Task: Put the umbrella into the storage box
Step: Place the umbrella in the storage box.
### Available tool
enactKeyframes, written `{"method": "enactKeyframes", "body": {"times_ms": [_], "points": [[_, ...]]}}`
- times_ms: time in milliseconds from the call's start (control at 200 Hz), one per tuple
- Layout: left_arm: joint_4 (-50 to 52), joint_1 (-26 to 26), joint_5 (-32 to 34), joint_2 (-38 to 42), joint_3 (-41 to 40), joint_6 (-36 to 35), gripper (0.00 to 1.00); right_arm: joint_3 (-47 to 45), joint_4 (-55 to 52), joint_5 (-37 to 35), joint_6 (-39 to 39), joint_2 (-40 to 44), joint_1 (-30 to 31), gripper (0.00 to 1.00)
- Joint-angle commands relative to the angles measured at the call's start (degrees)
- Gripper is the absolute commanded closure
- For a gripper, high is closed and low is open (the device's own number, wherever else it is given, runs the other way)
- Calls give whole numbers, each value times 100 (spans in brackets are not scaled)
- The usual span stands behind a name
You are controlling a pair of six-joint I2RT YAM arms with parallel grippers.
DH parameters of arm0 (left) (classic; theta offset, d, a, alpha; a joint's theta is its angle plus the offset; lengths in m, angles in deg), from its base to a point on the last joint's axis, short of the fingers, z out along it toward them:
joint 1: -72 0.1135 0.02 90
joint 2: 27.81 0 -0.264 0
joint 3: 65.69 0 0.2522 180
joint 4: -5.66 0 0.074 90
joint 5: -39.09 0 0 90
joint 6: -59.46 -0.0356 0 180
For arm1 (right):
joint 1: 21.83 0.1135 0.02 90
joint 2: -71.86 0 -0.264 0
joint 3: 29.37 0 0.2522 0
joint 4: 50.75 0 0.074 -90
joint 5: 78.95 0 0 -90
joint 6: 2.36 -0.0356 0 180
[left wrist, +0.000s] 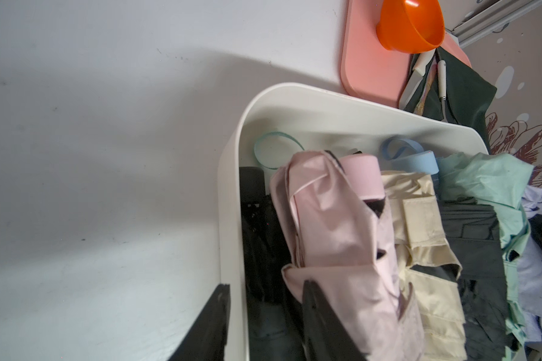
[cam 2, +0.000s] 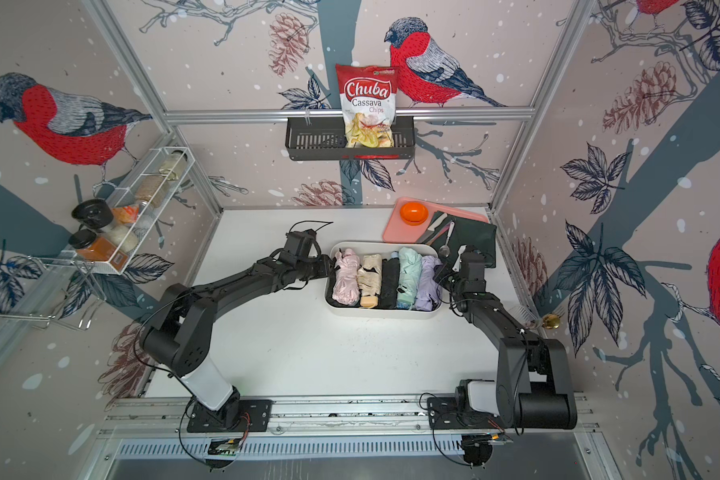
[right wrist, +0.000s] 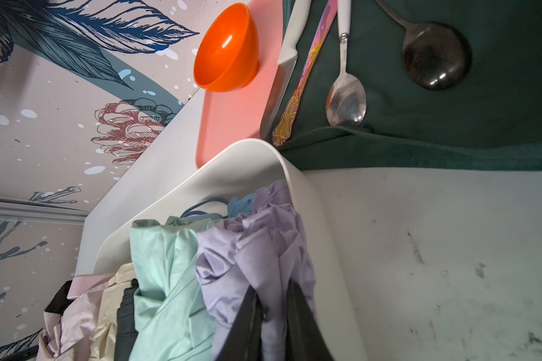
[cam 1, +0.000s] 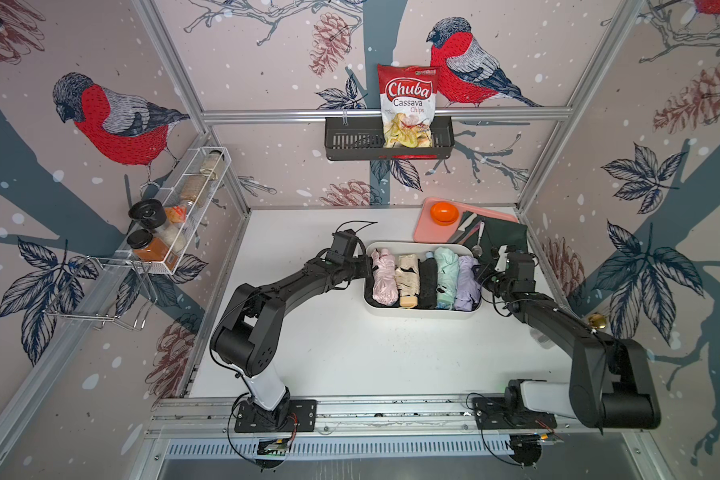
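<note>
Logging: our right end effector (right wrist: 273,290) pinches crumpled lilac umbrella (right wrist: 257,243); left end effector (left wrist: 266,284) half-open astride rounded storage box (left wrist: 229,193).

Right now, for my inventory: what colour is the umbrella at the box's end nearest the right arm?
The umbrella is lavender, clearest in the right wrist view.

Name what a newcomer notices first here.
A row of folded umbrellas, pink to lilac, fills the cream storage box on the table. The left hand straddles its wall by the pink umbrella; the right hand pinches the lilac umbrella. Behind, a red chips bag stands in the black wall basket.
</note>
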Motion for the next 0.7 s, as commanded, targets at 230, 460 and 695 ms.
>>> {"method": "enactKeyframes", "body": {"times_ms": [230,460,695], "points": [[-4,58,178,-70,1,39,64,149,-1430,473,800,-467,-84,87],[-40,77,143,-120,7,60,65,155,-1541,55,960,-494,171,85],[19,77,236,-5,-9,72,65,455,-1894,-395,930,-104,419,69]]}}
